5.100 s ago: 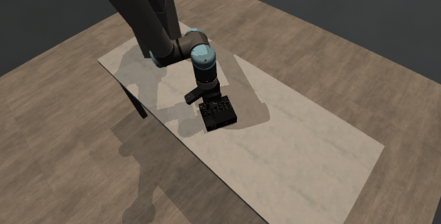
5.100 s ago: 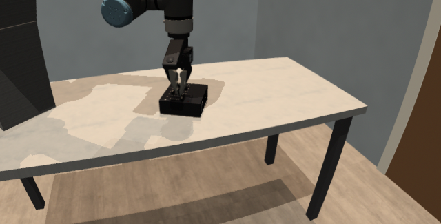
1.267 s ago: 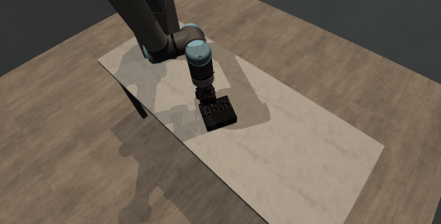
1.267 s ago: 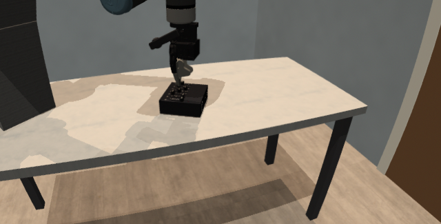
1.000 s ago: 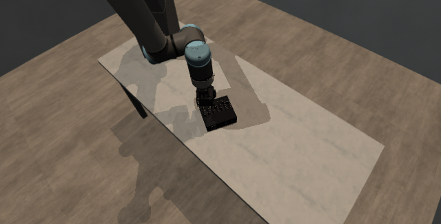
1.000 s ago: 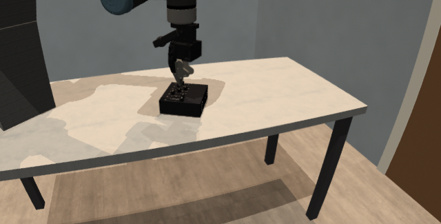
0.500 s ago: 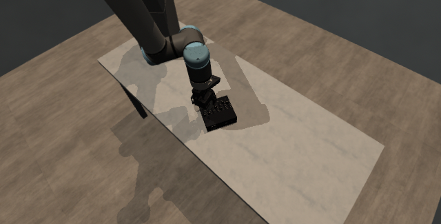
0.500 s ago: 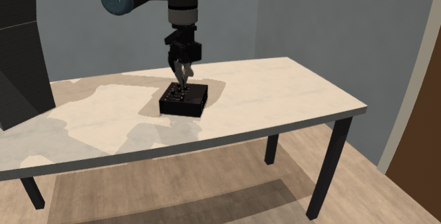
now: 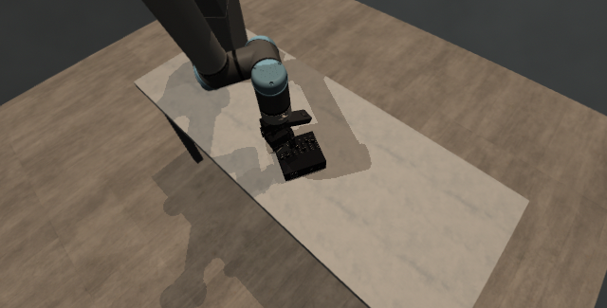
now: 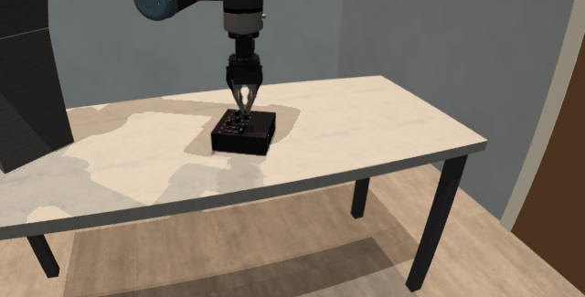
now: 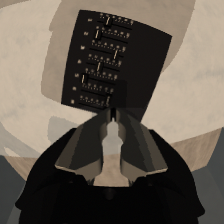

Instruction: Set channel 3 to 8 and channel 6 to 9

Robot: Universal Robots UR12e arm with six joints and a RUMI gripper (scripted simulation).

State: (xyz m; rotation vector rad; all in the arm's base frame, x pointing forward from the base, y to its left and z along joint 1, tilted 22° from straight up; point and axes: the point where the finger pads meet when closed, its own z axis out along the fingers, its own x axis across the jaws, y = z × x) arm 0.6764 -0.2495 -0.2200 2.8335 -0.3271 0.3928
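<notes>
The lighting desk (image 9: 305,162) (image 10: 239,143) (image 11: 142,62) is a black box with a row of short fader slots beside a plain black part. In the wrist view several small knobs stand at differing places along their slots, among them one knob (image 11: 108,21) at the top, one knob (image 11: 116,54) farther right and one knob (image 11: 84,78) farther left. The channel numbers are too small to read surely. My gripper (image 10: 245,113) (image 11: 113,108) is shut with nothing seen between its tips. The tips are low at the desk's fader side; contact is unclear. They hide part of the nearest slots in the wrist view.
The desk stands on a pale marble-look table (image 9: 403,213) (image 10: 366,119). The table's long front edge runs past the desk in the exterior view. The robot's dark pedestal (image 9: 228,24) (image 10: 27,87) stands at one end of the table. Arm shadows fall around the desk.
</notes>
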